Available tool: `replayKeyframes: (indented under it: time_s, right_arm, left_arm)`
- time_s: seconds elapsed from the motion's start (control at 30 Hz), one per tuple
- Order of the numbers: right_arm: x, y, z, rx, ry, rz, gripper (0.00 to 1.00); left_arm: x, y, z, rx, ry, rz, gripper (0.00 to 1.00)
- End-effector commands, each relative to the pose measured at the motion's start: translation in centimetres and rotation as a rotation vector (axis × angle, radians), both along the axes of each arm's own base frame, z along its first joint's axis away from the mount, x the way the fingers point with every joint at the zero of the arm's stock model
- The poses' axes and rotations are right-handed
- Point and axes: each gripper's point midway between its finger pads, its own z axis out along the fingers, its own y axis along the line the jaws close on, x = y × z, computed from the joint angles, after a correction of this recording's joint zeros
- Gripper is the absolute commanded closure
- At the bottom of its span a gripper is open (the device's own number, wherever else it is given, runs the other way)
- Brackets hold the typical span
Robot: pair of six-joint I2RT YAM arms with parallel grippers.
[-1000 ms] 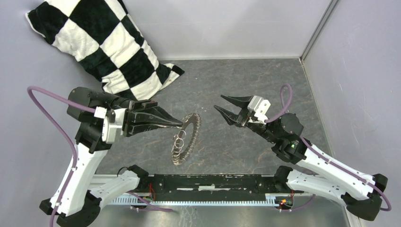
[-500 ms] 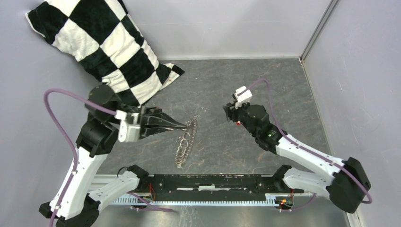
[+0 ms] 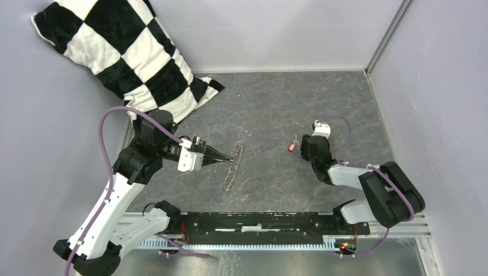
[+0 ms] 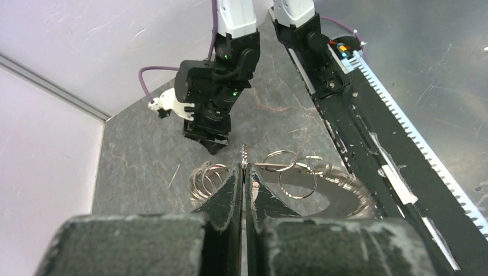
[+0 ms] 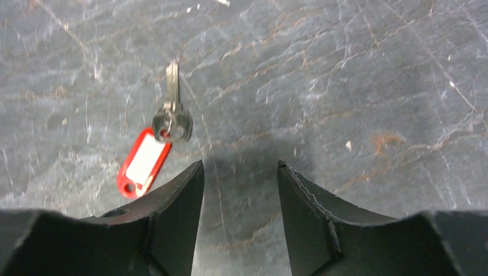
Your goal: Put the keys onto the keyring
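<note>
The keys, a silvery key [image 5: 171, 112] with a red tag [image 5: 143, 163], lie flat on the grey floor [image 3: 292, 146]. My right gripper [image 5: 239, 164] hovers low over the floor just right of them, open, nothing between its fingers; the left fingertip [image 5: 190, 178] is next to the tag. In the top view the right gripper [image 3: 304, 148] points down beside the red tag. The keyring [image 3: 234, 165], a thin ring fringed with small metal rings [image 4: 202, 179], is held on edge in mid-air, well clear of the floor. My left gripper [image 4: 244, 168] is shut on its wire.
A black-and-white chequered pillow [image 3: 129, 57] leans in the back left corner. Grey walls close the floor on the left, back and right. The arms' black base rail [image 3: 259, 221] runs along the near edge.
The right arm swung down from mid-air to the floor beside the red-tagged key, its jaws staying open. The left arm turned and lowered the keyring, keeping its grip.
</note>
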Motion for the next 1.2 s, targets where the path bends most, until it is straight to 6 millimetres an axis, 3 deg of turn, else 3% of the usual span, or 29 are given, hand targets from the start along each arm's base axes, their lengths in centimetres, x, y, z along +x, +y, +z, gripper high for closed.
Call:
replayKeyframes:
  time_s: [0.0,0.27,0.4,0.63,0.7,0.83,1.03,1.1,1.17]
  right_arm:
    - [3.1,0.9,1.4,0.12,-0.06,0.014,0.45]
    - [5.6,4.7,1.9,0.253,-0.035,0.161,0.57]
    - [6.3,6.9,1.0,0.305,0.032,0.224,0.55]
    - [6.6,6.4,-0.2,0.183,0.103,0.233,0.71]
    - [6.5,7.0,-0.1,0.15,0.112,0.269,0.78]
    - [7.2,8.6,1.7,0.158,0.066,0.324,0.99]
    - [8.6,13.2,7.2,0.226,-0.061,0.496,0.97]
    - [8.6,12.5,8.0,0.186,-0.07,0.463,0.79]
    - [7.9,10.6,7.5,0.134,-0.049,0.394,0.62]
  left_arm:
    - [-0.3,0.3,0.3,-0.019,-0.107,-0.011,0.98]
    - [-0.4,0.6,-0.7,-0.003,-0.122,0.0,0.98]
    - [-0.4,0.8,-0.7,0.0,-0.126,0.014,0.98]
    - [-1.0,1.1,0.2,-0.013,-0.126,0.025,0.98]
    - [-1.0,1.2,0.4,-0.016,-0.13,0.029,0.98]
    - [-1.1,1.3,0.5,-0.018,-0.129,0.029,0.98]
    - [-1.3,1.3,0.5,-0.021,-0.128,0.028,0.98]
    - [-1.3,1.4,0.5,-0.019,-0.128,0.031,0.98]
    - [-1.4,1.4,0.5,-0.021,-0.127,0.031,0.98]
